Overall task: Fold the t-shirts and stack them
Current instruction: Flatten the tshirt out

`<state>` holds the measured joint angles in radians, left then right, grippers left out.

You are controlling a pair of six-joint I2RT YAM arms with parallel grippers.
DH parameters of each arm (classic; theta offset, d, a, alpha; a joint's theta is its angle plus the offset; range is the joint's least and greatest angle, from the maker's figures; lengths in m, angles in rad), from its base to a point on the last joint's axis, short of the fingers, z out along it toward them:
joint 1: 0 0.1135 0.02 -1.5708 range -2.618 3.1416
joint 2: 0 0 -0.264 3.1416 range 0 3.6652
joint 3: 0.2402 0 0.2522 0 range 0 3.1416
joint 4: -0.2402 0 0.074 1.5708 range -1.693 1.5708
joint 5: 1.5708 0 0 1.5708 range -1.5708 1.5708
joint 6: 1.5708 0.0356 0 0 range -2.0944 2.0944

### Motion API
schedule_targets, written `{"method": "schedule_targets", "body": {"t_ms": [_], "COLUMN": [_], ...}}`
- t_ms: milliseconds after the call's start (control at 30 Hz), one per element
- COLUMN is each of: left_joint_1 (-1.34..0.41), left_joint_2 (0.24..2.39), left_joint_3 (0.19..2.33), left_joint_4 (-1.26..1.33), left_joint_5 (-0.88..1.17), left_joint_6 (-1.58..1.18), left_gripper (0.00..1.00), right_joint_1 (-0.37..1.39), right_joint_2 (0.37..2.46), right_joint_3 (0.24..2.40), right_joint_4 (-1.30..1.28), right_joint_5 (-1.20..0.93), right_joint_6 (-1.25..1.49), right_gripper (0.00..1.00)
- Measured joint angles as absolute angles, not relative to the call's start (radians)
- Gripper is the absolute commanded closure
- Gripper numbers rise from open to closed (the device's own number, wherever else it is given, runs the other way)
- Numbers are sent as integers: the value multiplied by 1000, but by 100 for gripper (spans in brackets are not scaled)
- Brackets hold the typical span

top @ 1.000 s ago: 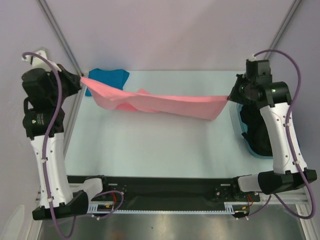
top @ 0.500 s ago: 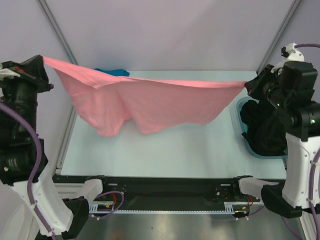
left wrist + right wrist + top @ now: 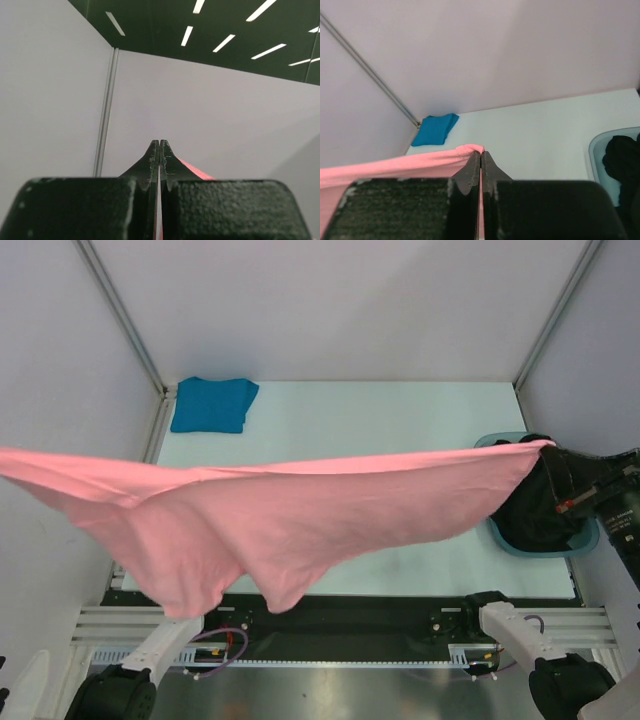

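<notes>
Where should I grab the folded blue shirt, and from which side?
The blue shirt lies folded flat in the far left corner beside the frame post, so probably its near and right edges are reachable. Pinch the near edge, coming low from the front.

White arm shells [image 3: 512,625], black joints [image 3: 565,687], purple cables [image 3: 222,630], black grainy end effector fingers [image 3: 151,162]

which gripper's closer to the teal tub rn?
Right. The right gripper pinches the pink t-shirt corner over the tub; the left gripper is across the table, pinching the other end.

pink t-shirt [image 3: 290,525] stretched over table [image 3: 380,425] front, blue t-shirt [image 3: 213,404] far-left, tub [image 3: 540,550] right
</notes>
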<state>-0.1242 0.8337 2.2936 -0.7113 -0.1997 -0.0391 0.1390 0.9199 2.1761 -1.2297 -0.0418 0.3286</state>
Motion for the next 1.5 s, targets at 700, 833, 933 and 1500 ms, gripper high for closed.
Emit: {"method": "schedule_targets", "body": {"t_ms": [700,833,933,1500], "left_joint_1": [-139,-139,-139,-140], "left_joint_2": [1189,1468,1671,2235], "left_joint_3": [1015,1041,1205,1946], "left_joint_4": [-71,7,3,-180], "left_joint_5": [-22,31,61,12], "left_joint_6": [-83,-105,-105,-96], "left_gripper": [100,100,100,100], "right_joint_1": [136,129,120,15], "right_joint_2": [1352,1551,1692,2215], "right_joint_3": [1306,1287,1310,1796], "right_joint_4": [-657,-504,-410,-372], "right_joint_5": [8,19,17,-55], "right_joint_6": [430,412,391,339], "right_gripper": [100,100,100,100]}}
